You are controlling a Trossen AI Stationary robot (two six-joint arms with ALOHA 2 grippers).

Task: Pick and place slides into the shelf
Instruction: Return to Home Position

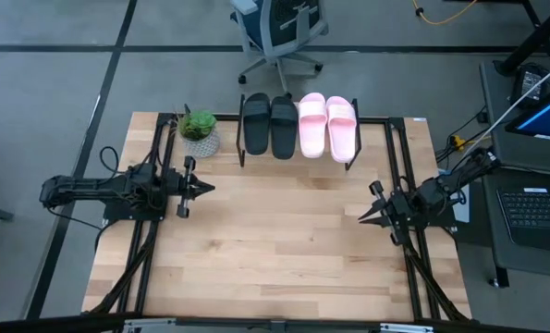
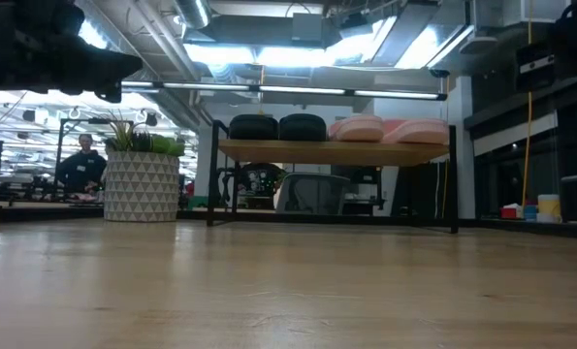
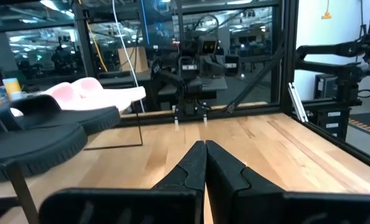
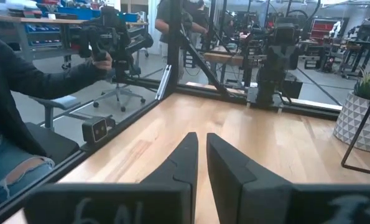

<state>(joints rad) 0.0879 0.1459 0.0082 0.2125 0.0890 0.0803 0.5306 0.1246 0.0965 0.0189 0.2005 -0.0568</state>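
All the slides lie side by side on the shelf at the table's far edge: two black slides (image 1: 256, 125) (image 1: 283, 127) and two pale pink slides (image 1: 311, 125) (image 1: 341, 128). In the low view the shelf (image 2: 336, 151) stands on thin black legs, with the black pair (image 2: 278, 127) and the pink pair (image 2: 390, 129) resting sole-down on its board. My left gripper (image 1: 208, 188) (image 3: 204, 144) hovers shut over the table's left part, pointing right. My right gripper (image 1: 362, 216) (image 4: 201, 135) hovers shut over the right part, pointing left. Neither touches anything.
A potted plant (image 1: 199, 132) (image 2: 141, 184) stands left of the shelf. Bare wooden tabletop (image 1: 275, 231) lies between the grippers. A black frame (image 1: 404, 185) borders the table. A seated person's arm (image 4: 23, 81) shows beyond the table's near edge, and an office chair (image 1: 279, 32) stands past the far edge.
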